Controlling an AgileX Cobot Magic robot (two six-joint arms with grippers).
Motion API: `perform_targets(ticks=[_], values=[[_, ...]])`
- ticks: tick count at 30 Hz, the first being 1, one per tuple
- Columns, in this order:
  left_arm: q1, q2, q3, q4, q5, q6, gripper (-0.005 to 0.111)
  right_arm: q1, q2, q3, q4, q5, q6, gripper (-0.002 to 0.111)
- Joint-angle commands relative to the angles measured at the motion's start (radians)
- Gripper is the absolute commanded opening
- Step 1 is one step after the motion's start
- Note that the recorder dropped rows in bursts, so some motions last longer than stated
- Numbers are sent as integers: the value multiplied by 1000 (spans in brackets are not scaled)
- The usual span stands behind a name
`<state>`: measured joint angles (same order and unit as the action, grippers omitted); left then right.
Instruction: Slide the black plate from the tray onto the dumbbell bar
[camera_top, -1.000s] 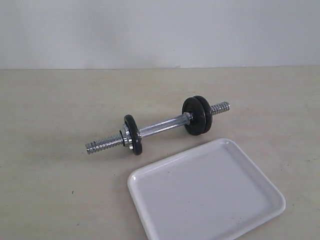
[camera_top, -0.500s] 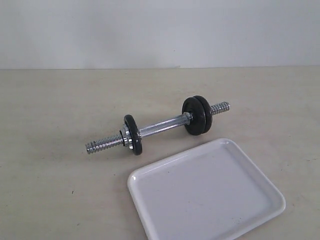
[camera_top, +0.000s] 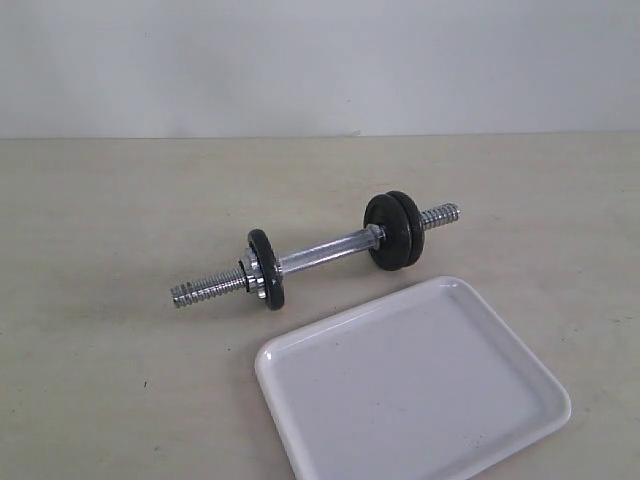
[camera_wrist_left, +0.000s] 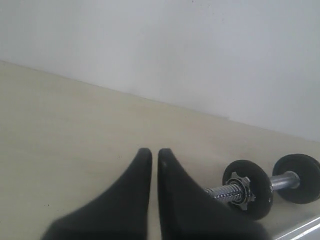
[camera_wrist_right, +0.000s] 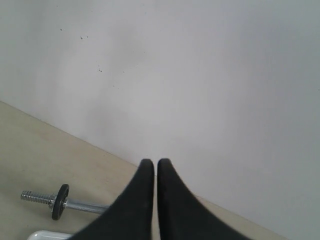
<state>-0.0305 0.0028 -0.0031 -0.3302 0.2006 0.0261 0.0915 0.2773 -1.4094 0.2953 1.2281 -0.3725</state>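
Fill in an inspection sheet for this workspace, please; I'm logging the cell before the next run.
Surface: beige table, bare apart from the job's things.
Job's things: bar lies on the table beside the tray; one disc with a collar nut near one end, two discs side by side near the other; no disc in the tray.
Clutter: nothing seen.
Grippers: left gripper and right gripper shut, holding nothing; neither shows in the exterior view.
Cables: nothing seen.
Surroundings: plain pale wall behind the table.
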Motion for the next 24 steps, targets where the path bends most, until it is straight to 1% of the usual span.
perform_targets(ticks=[1, 3, 6, 8, 12, 14, 17, 19, 21, 22, 23, 24], values=[[20, -3, 3, 10, 3, 6, 4, -1, 4, 2, -1, -7, -3, 0], [20, -3, 3, 3, -6, 6, 4, -1, 4, 2, 6, -7, -3, 0], [20, -3, 3, 3, -81, 6, 4, -1, 4, 2, 10, -7, -3, 0], [20, -3, 3, 3, -104, 6, 4, -1, 4, 2, 10, -7, -3, 0], [20, -3, 3, 3, -109, 6, 4, -1, 4, 2, 13, -7, 12, 0], [20, -3, 3, 3, -109, 6, 4, -1, 4, 26, 20, -68, 15, 0], [20, -3, 3, 3, -109, 6, 4, -1, 4, 121, 31, -169, 15, 0], [20, -3, 3, 3, -106, 6, 4, -1, 4, 222, 47, -250, -6, 0], [20, -3, 3, 19, -93, 6, 4, -1, 4, 347, 94, -368, -24, 0], [20, -3, 3, 55, -93, 6, 4, -1, 4, 397, 121, -434, -27, 0], [20, -3, 3, 140, -93, 6, 4, -1, 4, 454, 152, -497, -29, 0], [20, -3, 3, 194, -93, 6, 4, -1, 4, 506, 188, -548, -29, 0]])
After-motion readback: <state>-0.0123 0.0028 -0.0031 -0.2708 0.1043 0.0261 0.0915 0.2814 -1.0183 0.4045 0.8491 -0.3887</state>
